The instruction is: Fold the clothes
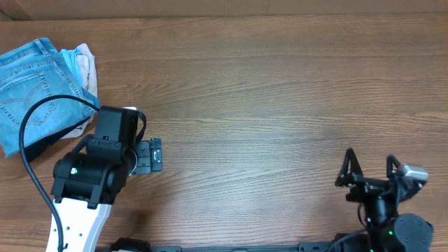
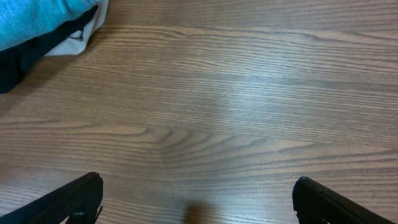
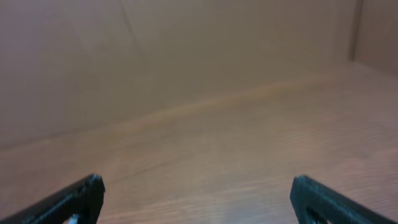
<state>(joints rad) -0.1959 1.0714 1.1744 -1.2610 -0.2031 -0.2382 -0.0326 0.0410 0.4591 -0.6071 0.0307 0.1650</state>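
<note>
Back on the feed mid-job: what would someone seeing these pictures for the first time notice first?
First, the light blue jeans, bunched at the far left corner of the wooden table and piled with a pale garment and a black garment. Next, the two black grippers, both open and holding nothing: the left gripper beside that pile, the right gripper at the near right edge.

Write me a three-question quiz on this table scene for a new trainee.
1. True or false: the left gripper is holding the jeans.
2. Where on the table do the jeans lie? A) far left corner B) centre C) near right edge
3. Fill in: the right gripper has its jaws ____.
Key: 1 false; 2 A; 3 open.
</note>
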